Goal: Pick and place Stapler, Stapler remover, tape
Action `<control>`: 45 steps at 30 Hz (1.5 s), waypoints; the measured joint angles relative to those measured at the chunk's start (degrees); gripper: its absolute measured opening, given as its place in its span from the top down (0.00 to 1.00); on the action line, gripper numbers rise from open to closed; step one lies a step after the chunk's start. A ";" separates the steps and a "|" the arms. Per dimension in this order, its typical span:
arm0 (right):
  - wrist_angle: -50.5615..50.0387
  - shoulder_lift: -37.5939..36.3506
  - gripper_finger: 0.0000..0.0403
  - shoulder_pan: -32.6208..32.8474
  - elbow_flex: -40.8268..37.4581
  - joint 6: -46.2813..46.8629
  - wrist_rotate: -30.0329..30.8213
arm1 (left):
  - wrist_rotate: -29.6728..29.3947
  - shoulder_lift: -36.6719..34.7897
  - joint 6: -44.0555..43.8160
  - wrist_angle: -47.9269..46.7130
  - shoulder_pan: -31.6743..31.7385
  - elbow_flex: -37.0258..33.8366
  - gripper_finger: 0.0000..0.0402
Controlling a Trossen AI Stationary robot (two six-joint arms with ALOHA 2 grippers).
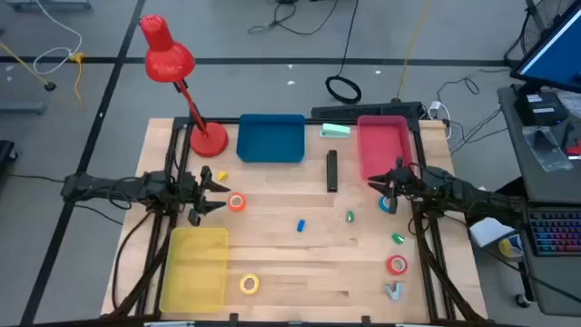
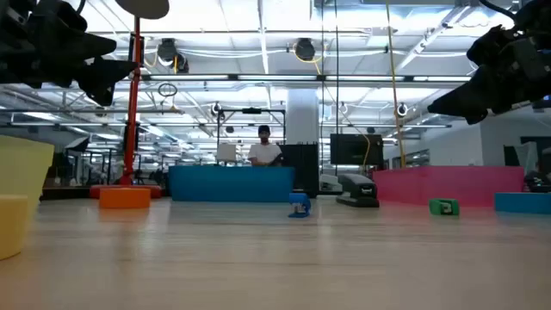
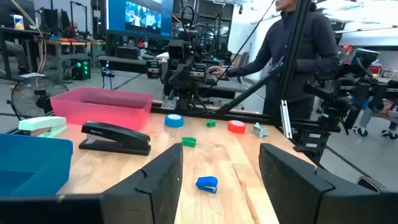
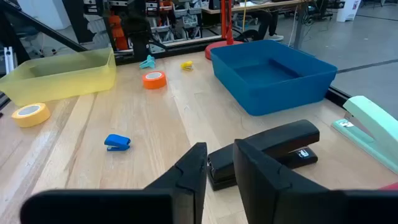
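Observation:
A black stapler [image 1: 331,171] lies flat on the table to the left of the pink bin [image 1: 383,145], and a mint stapler [image 1: 334,132] lies behind it. The tape rolls lie flat: orange [image 1: 237,203], yellow [image 1: 249,284], red [image 1: 397,264], blue [image 1: 388,203]. A grey stapler remover [image 1: 392,291] sits near the front right corner. My left gripper [image 1: 218,193] hovers beside the orange roll, half open and holding nothing. My right gripper [image 1: 386,182] hovers above the blue roll with a narrow gap [image 4: 219,152], pointing at the black stapler [image 4: 267,152] without touching it.
A blue bin [image 1: 270,138] stands at the back, a yellow bin [image 1: 195,265] at the front left, and a red desk lamp [image 1: 207,138] at the back left. Small blue [image 1: 300,225], green [image 1: 349,216] and yellow [image 1: 221,175] bits and a teal claw [image 4: 147,61] dot the table. A person stands beyond the right edge.

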 joint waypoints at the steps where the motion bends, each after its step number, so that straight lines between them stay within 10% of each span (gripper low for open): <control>1: -0.02 0.00 0.82 0.00 0.00 0.00 0.00 | 0.00 0.00 0.00 0.00 0.00 0.02 0.47; 45: 0.00 0.00 0.82 -0.02 0.00 -1.82 1.19 | 0.00 -0.02 0.00 0.00 0.00 0.02 0.47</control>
